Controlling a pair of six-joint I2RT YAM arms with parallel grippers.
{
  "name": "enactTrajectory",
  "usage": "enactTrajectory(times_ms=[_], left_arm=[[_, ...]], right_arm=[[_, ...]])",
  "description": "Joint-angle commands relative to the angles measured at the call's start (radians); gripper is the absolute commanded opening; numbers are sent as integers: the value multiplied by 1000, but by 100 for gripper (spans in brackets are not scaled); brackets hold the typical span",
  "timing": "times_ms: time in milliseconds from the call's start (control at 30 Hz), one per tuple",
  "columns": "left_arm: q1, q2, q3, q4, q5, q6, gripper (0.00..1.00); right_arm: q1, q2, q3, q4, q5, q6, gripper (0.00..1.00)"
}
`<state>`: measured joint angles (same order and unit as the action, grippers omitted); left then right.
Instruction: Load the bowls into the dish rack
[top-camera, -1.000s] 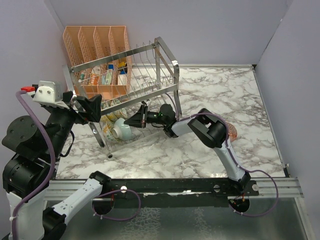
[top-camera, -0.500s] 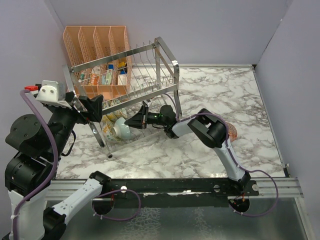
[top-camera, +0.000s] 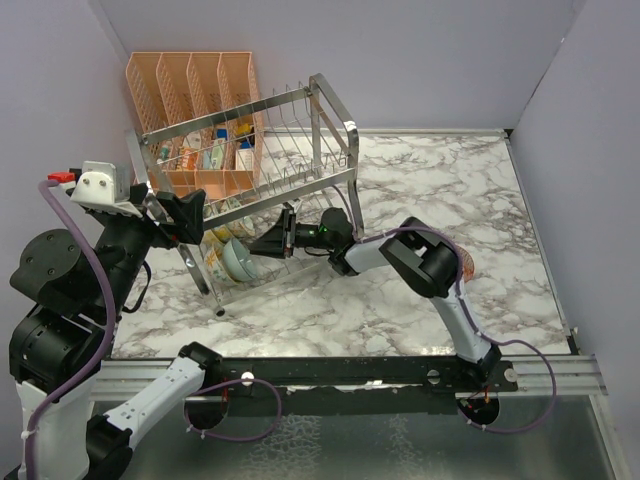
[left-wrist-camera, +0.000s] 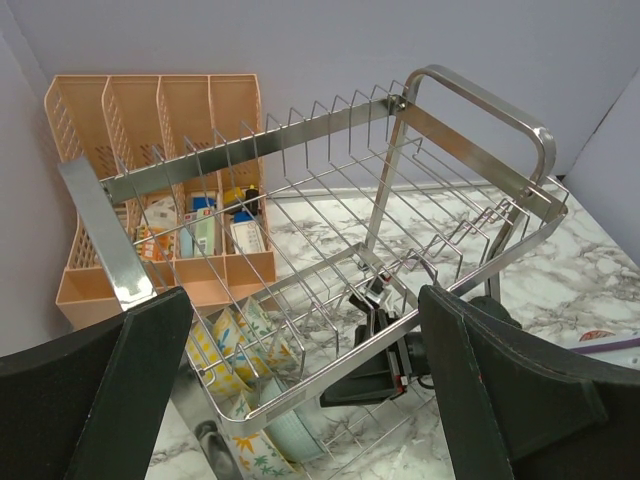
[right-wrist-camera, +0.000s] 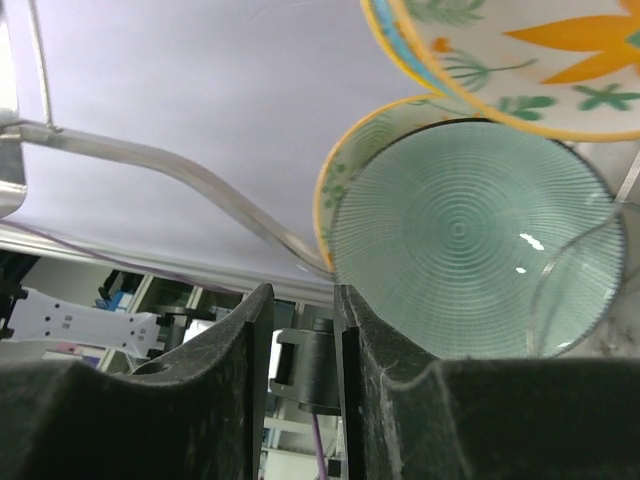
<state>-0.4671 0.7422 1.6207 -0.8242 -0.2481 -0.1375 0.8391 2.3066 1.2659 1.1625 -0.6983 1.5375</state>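
The chrome dish rack (top-camera: 300, 120) stands tilted at the table's back left, also in the left wrist view (left-wrist-camera: 440, 140). Several patterned bowls stand on edge in its lower tier (top-camera: 218, 262) (left-wrist-camera: 235, 335). The nearest is a bowl with a teal outside (top-camera: 237, 258) (left-wrist-camera: 295, 435) (right-wrist-camera: 470, 250); an orange-flower bowl (right-wrist-camera: 540, 50) is behind it. My right gripper (top-camera: 262, 243) (right-wrist-camera: 300, 300) reaches into the lower tier, jaws a narrow gap apart and empty, one finger (right-wrist-camera: 390, 380) against the teal bowl. My left gripper (top-camera: 185, 215) (left-wrist-camera: 305, 330) is wide open beside the rack's left end.
A peach-orange divided organizer (top-camera: 195, 80) (left-wrist-camera: 150, 110) stands behind the rack against the wall. A red-orange bowl (top-camera: 466, 262) lies on the marble table, mostly hidden behind my right arm. Walls close in on the left, back and right.
The teal bowl has shifted left and tipped from leaning open-side-out to standing on edge among the tines. My right gripper stayed almost in place and opened slightly. The left arm shifted a little.
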Motion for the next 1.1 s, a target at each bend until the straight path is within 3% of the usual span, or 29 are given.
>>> enactTrajectory(times_ms=[0,300,500,633,767,933,1067], left_arm=[[-4,-4,6,13,-17,12,99],[-4,13,10,18,-15,3,99],[-4,18,8,23,-8,-5,99],[-4,17,4,29,-4,-15,99],[-4,13,-3,32,12,-26,99],[-4,7,-37,48,16,-26,99],[-4,7,-72,72,27,-25,99]], right_arm=[[18,-131,-31,-8,-35,-72,31],[95,-267,-131,-147,-154,-182,31],[170,-466,-292,-489,-182,-427,31],[221,-658,-404,-879,2,-634,31],[224,-856,-513,-1213,243,-737,32],[223,-1108,-599,-1589,575,-720,38],[217,-1254,-605,-1762,806,-685,48]])
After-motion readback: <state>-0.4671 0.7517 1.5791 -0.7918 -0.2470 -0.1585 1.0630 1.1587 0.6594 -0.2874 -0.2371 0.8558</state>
